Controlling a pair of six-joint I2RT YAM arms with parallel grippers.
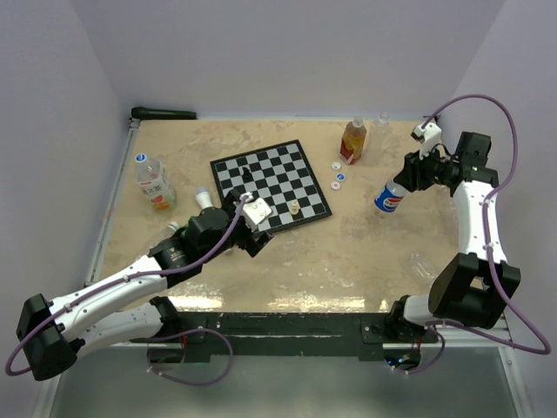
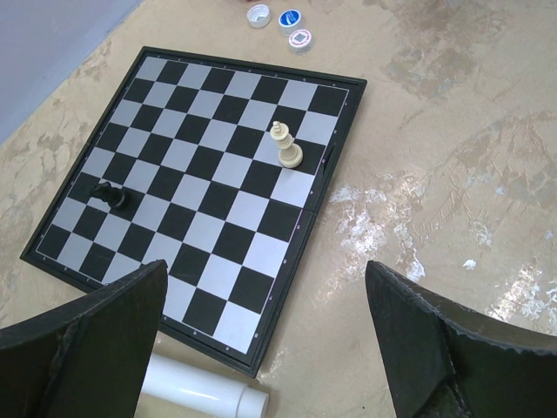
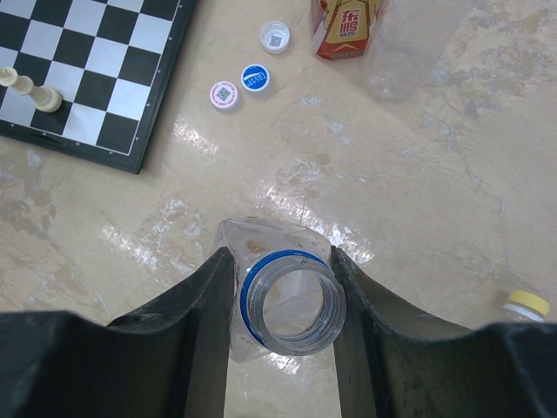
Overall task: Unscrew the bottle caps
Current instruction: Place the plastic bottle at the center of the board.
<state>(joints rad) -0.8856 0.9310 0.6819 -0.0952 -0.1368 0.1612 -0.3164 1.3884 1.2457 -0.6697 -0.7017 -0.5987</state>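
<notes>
My right gripper is shut on the neck of a clear, capless Pepsi bottle with a blue ring; the top view shows the gripper holding this bottle tilted over the table. Three loose bottle caps lie beyond it: a white one, a blue one and a white-pink one. They also show in the top view. My left gripper is open and empty above the chessboard's near corner.
A chessboard holds a cream piece and a black piece. A white bottle lies by its edge. A blue-capped bottle stands left. An orange-labelled bottle and a clear bottle stand at the back. A yellow-capped bottle lies right.
</notes>
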